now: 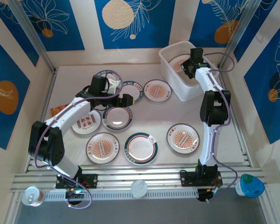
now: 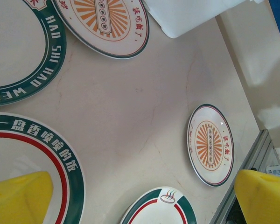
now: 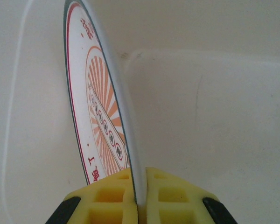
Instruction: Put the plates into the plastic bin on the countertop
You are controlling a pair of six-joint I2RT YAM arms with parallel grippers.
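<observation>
- The right gripper (image 3: 139, 186) is clamped on the rim of a small round white plate with orange-red printed centre (image 3: 100, 121), held on edge inside the white translucent rectangular plastic bin (image 1: 170, 70).
- The left gripper (image 2: 141, 198) is held above the pale beige countertop (image 1: 163, 121), jaws spread wide.
- Eight more plates (image 1: 183, 138) are laid flat there.

One high overview, two close wrist views.
Top camera looks down from behind the arms (image 1: 210, 107) over the whole table (image 1: 156, 119); left wrist faces it closely, right wrist looks into the plastic bin (image 1: 170, 77), which the top view shares.
</observation>
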